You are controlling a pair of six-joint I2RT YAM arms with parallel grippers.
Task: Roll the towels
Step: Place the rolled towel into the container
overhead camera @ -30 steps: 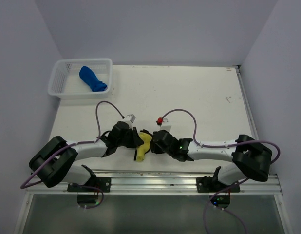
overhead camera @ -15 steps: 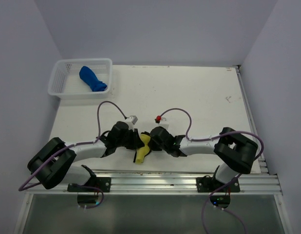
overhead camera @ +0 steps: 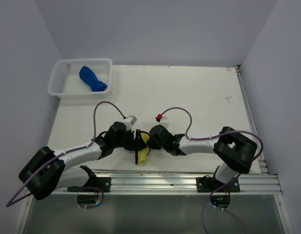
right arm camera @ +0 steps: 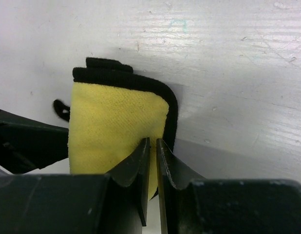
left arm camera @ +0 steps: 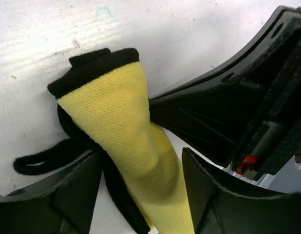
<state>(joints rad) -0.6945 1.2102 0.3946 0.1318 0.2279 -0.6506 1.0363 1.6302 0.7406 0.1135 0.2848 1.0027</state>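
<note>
**A:** Where is the yellow towel [overhead camera: 142,149]?

**B:** On the worktop [overhead camera: 189,92], close to the near edge. It is wound into a tight bundle, with its black edging showing at the far end. Both arms meet over it.

**A:** Why both?

**B:** I'd judge it's to stop the roll springing loose. The left gripper [left arm camera: 140,158] straddles the bundle with its jaws apart, one finger on each side. A strip of bare worktop shows between the cloth and one finger, so it fences the roll in rather than squeezing it.

**A:** And the right gripper [right arm camera: 153,146]?

**B:** Its jaws are drawn almost together, with only a slit between them, and the tips are set on the yellow face near the edged side. I can't tell whether a fold of cloth is caught in that slit. It looks placed to pin or tuck the loose end.

**A:** And the other cloth?

**B:** The blue towel [overhead camera: 92,79] lies rolled in the white basket [overhead camera: 77,95] at the far left corner, well apart from the arms. That suggests the basket is where finished rolls go, so the yellow one likely belongs there too.

**A:** Any risk?

**B:** A black loop of edging trails out beside one left finger. If the roll is let go carelessly, it may open.
</note>
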